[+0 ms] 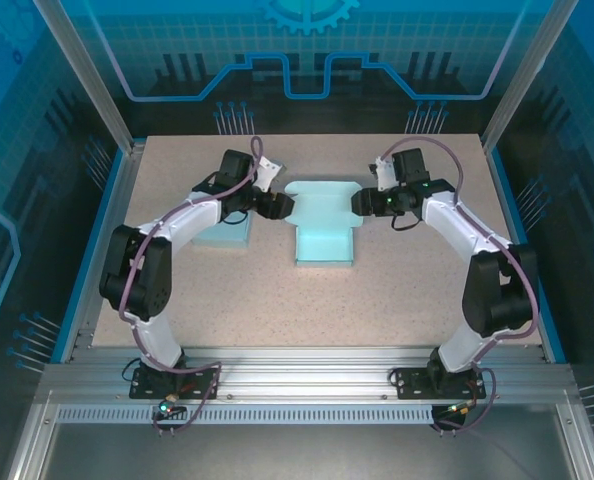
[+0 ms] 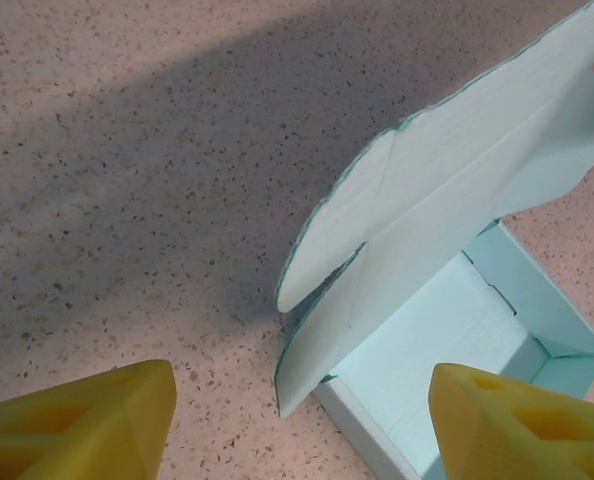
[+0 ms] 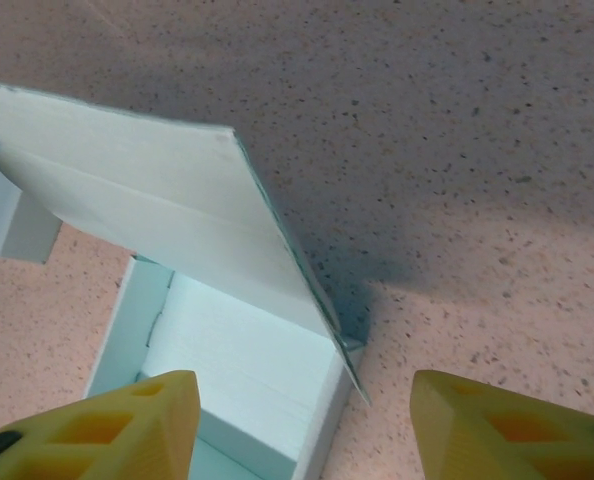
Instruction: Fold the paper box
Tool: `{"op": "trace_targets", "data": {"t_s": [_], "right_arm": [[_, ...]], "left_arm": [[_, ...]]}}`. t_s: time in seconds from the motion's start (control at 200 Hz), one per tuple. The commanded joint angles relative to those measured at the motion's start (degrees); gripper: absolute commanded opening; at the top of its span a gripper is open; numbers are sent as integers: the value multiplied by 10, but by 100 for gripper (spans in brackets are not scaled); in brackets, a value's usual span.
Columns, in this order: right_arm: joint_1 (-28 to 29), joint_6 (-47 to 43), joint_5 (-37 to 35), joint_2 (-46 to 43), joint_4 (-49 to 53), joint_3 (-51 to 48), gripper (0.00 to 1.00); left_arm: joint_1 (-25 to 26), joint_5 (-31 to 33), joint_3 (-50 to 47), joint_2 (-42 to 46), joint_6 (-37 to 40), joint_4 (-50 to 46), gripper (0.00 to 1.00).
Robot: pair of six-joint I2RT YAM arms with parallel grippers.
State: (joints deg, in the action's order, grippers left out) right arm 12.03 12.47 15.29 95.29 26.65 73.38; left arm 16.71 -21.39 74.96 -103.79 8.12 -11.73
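Paper box sits around the middle of the desk, tray part nearer the arm bases and the lid end on the far side. The two arms come in at that lid end from either side.

Left tool is just beside the box's left edge. From its wrist cam, the left tool has its yellow fingers spread wide. The tray corner lies in the gap and the lid flap is tilted up over the tray. Nothing pinched, as far as I can see.

Same on the other side. Right tool is right at the box's right edge. In its own view the right tool is spread too, not clamping anything, with the tray wall between the fingers.

There's also a second teal piece lying flat to the left, partly under the left arm.
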Motion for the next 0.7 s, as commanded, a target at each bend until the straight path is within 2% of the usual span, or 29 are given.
{"op": "trace_targets", "data": {"t_s": [0.0,0.305,0.435,0.585,0.665,0.695], "right_arm": [[-2,-6,32,19,-7,26,55],[8,-11,12,51,3,44,53],[10,-12,11,66,6,50,52],[14,-8,14,74,3,54,41],[19,-8,9,75,0,55,30],[22,-8,6,75,1,56,26]], "left_arm": [[-3,-29,19,-13,20,-15,67],[7,-26,42,-45,32,-17,65],[10,-27,52,-55,32,-20,60],[15,-31,59,-63,33,-27,46],[20,-26,60,-63,32,-24,33],[21,-24,59,-62,30,-23,31]]}}
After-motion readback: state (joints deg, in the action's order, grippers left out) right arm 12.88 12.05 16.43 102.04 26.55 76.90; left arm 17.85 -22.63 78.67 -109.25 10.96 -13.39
